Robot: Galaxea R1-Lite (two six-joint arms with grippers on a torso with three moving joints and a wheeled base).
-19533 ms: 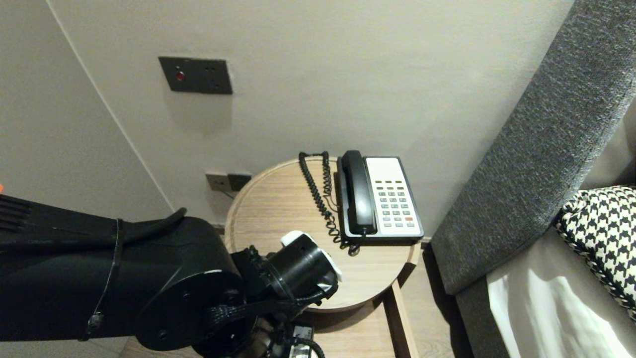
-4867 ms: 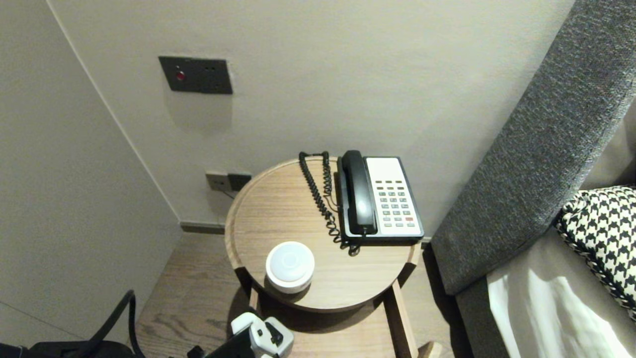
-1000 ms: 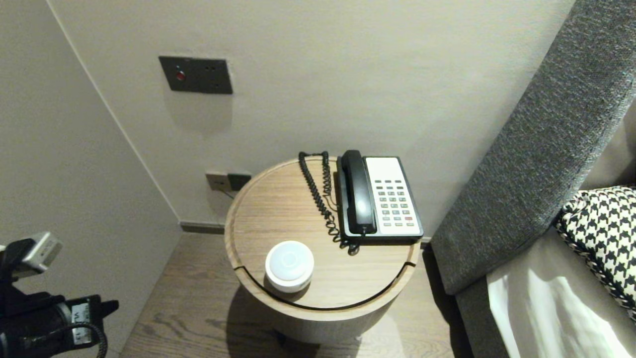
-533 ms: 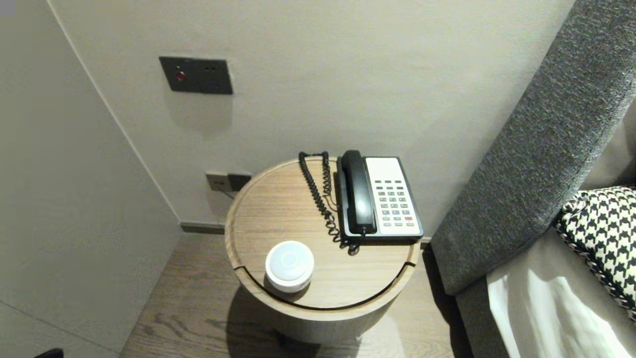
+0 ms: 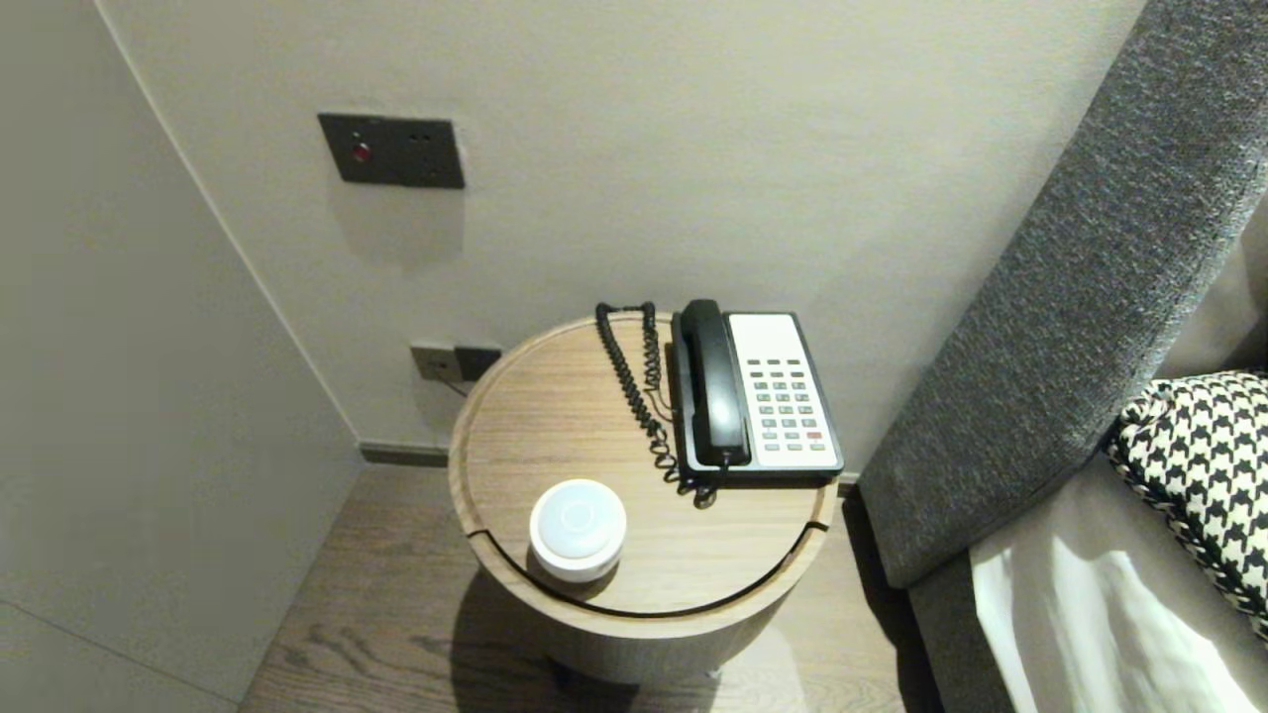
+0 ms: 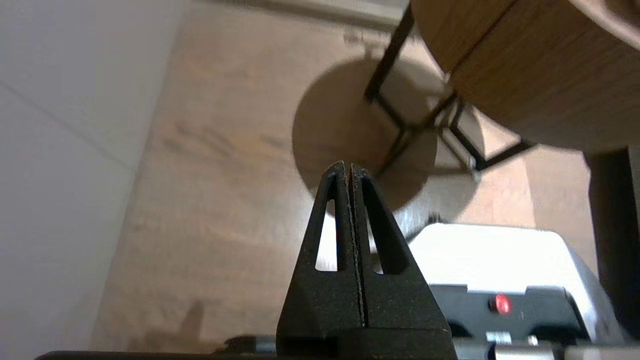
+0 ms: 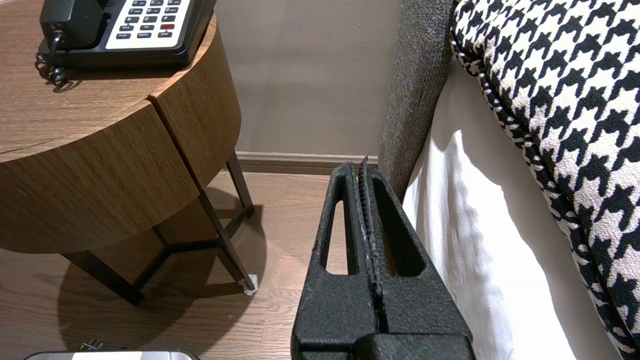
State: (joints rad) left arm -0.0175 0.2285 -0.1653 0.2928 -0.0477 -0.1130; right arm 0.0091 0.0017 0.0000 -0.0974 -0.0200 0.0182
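One table (image 5: 555,416) carries one telephone (image 5: 783,396), one coiled cord (image 5: 634,386) and one white round device (image 5: 578,529). Behind the table the wall has one dark switch panel (image 5: 391,151) and two socket plates (image 5: 437,362). Right of the table lies one houndstooth pillow (image 5: 1199,465).

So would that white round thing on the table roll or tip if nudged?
Probably not: the white puck sits squat and flat on the round table, so it would likely slide. Its smooth shell looks slippery to pinch.
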